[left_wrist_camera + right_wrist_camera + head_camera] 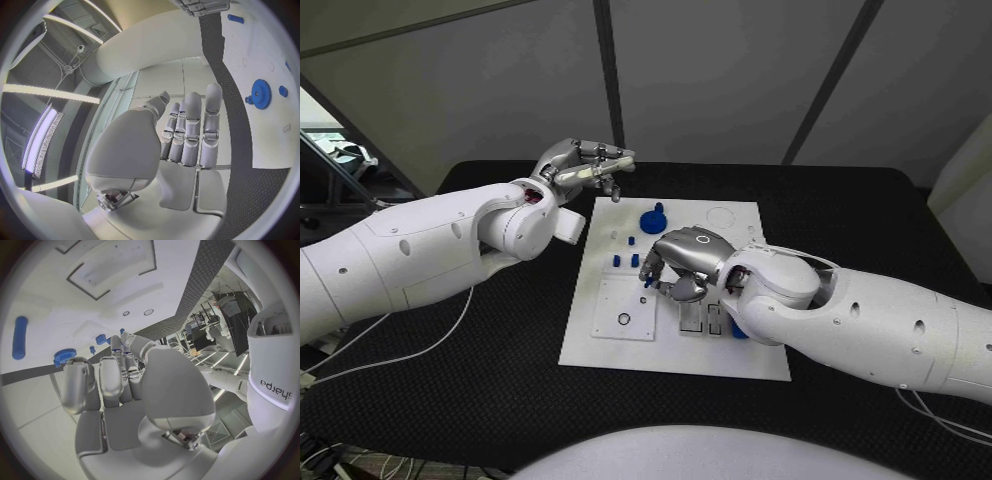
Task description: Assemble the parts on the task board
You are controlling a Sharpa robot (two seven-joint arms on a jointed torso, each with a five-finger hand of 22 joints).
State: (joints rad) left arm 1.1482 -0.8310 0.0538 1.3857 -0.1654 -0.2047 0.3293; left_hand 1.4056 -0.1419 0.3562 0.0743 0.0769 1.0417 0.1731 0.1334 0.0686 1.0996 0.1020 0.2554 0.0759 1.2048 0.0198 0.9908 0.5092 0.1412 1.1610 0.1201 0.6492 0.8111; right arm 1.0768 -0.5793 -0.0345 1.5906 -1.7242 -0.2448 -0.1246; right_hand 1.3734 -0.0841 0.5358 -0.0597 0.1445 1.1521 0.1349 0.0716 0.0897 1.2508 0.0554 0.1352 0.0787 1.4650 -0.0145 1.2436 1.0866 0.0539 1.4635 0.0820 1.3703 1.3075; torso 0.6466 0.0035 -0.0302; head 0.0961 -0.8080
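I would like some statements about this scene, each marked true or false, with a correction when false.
1. The task board lies on a black table. True.
2. The left hand rests on the board. False: it is raised beyond the board's far left corner, holding nothing.
3. The right hand is over the board. True.
4. A blue gear lies on the board. True.
5. The board is red. False: it is white.

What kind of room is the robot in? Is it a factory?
Probably a lab or test room, not a factory. The black table holds just one white task board with small blue parts, and plain grey partition walls stand behind it.
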